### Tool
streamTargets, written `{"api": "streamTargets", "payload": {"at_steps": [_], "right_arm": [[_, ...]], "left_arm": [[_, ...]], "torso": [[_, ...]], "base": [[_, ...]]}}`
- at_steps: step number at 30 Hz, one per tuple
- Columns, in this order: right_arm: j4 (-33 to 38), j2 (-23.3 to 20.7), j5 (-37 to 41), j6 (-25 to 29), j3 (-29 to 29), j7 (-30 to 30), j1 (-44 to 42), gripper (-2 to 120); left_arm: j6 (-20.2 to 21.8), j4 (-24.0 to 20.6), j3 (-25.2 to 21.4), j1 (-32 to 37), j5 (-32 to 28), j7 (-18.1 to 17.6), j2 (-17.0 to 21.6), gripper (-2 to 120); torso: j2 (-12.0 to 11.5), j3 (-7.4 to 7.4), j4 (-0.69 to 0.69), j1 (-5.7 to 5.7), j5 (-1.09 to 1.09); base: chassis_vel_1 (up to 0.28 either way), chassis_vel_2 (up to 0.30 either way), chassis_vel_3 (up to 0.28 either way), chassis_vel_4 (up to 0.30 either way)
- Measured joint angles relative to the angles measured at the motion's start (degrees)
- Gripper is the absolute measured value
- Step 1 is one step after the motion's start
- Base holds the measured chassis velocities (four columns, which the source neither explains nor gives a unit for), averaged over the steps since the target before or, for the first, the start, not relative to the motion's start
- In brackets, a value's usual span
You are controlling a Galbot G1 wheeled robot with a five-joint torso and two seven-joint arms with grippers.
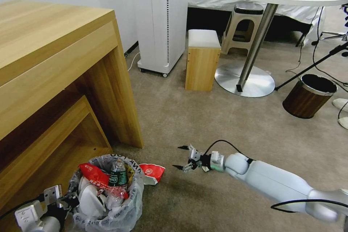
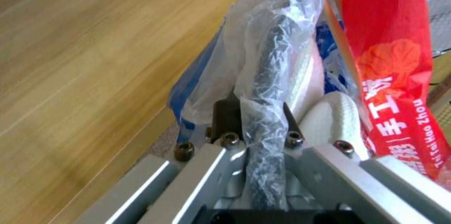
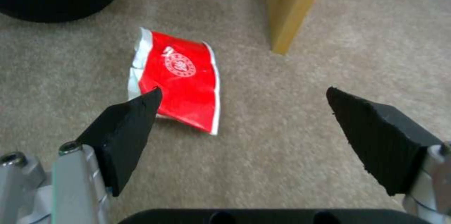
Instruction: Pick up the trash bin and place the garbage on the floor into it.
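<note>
The left gripper (image 1: pixel 67 201) is closed on the rim of the trash bin (image 1: pixel 127 210), which stands beside the wooden desk (image 1: pixel 54 54). A flattened red-white paper cup (image 1: pixel 152 172) lies on the floor (image 1: pixel 217 123) just beside the bin. The right gripper (image 1: pixel 180 157), jaws wide apart, hovers near this cup.

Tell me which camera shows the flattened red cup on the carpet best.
The right wrist view: the red cup lies whole on the floor ahead of the open right gripper. The head view shows it partly behind the trash bin.
</note>
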Motion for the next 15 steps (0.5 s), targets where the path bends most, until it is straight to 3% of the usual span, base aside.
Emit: {"api": "streamTargets", "payload": {"at_steps": [9, 15], "right_arm": [[-1.0, 2.9, -0.4, -3.6, -5.4, 3.3, 3.4, 89], [-2.8, 7.2, 1.1, -4.5, -10.9, 4.8, 7.1, 89]], "left_arm": [[0.0, 0.0, -0.2, -0.5, -0.7, 0.0, 0.2, 1], [-0.1, 0.0, -0.2, -0.8, -1.0, 0.0, 0.3, 1]], "torso": [[0.0, 0.0, 0.0, 0.0, 0.0], [0.0, 0.0, 0.01, 0.0, 0.01]], "base": [[0.0, 0.0, 0.0, 0.0], [0.0, 0.0, 0.0, 0.0]]}}
